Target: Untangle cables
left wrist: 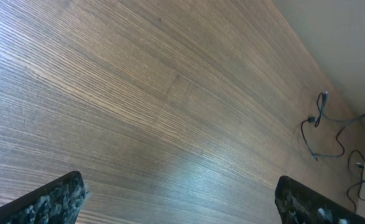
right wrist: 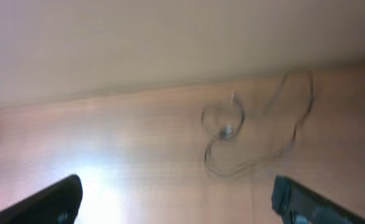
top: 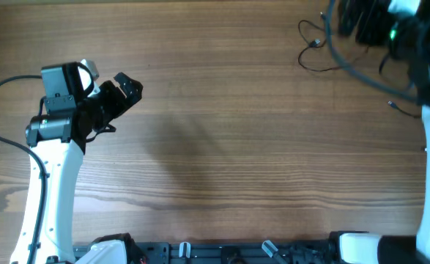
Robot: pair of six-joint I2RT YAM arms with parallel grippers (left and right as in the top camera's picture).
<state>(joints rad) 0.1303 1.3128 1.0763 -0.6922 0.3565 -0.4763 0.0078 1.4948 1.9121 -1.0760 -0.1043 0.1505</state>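
Lying in loose loops at the far right corner of the table (top: 222, 154), the cables (top: 311, 53) are thin black cords, far slimmer than either gripper, with tiny plug ends. The left wrist view shows them as wiry curls and bends on the bare wood, close to the table's far edge. How many cords there are cannot be told.

The table is brown wood with long, fine grain lines and a faint sheen where light falls on it.

The left gripper (left wrist: 178, 183) hangs over bare wood at the left side, well apart from the cables. Its fingers (left wrist: 51, 202) are spread wide with nothing between them, and their black pads look rough and speckled. The left arm (top: 50, 183) is a smooth white shell with black joints.

The right gripper (right wrist: 176, 183) is at the far right, near the cables. Its view is blurred, yet its dark fingers (right wrist: 51, 202) stand wide apart at the lower corners. They hold nothing. The cords lie on the wood beyond the fingertips, not between them.
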